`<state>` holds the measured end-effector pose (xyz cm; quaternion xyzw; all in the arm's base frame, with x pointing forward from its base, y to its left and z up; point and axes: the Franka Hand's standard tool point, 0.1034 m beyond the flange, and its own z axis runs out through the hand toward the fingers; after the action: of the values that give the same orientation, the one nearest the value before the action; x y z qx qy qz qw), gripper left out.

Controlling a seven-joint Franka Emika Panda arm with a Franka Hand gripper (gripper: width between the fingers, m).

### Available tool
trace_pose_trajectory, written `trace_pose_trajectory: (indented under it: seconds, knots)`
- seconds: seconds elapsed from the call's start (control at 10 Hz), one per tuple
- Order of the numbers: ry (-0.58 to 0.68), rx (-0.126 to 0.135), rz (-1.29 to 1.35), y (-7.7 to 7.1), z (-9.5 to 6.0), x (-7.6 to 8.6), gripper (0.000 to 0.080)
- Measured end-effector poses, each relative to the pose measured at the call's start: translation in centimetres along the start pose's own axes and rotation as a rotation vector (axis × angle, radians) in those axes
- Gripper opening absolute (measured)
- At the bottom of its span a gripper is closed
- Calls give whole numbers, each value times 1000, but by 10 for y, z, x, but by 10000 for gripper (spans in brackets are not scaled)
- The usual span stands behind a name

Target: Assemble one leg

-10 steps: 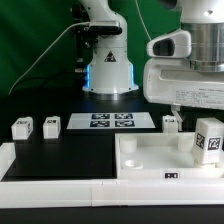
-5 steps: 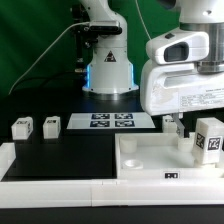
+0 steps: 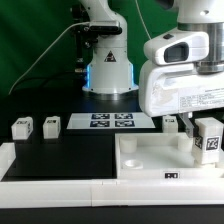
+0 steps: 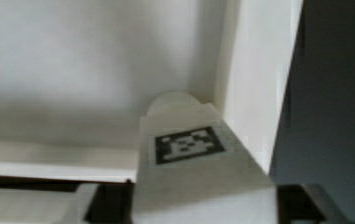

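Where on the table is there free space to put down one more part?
The black mat is bare between the two loose legs, the marker board and the tray. At the exterior view's right it is crowded: the gripper holds the leg at the tray's corner.

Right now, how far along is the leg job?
Under way: a leg is at the tray's far corner on the exterior view's right. In hand: the gripper looks shut on it, holding it upright at the corner recess. Left: seating it; whether it is already in, I cannot tell. Three other legs lie loose.
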<state>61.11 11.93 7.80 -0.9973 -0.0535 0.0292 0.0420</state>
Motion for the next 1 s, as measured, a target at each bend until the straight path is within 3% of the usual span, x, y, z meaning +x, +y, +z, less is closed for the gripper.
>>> trace_pose_trajectory:
  seconds: [0.1,0.5,1.0]
  knots:
    - [0,0,2,1,0,0,295]
    - [0,0,42,2,0,0,295]
    - [0,1,530,1,0,0,295]
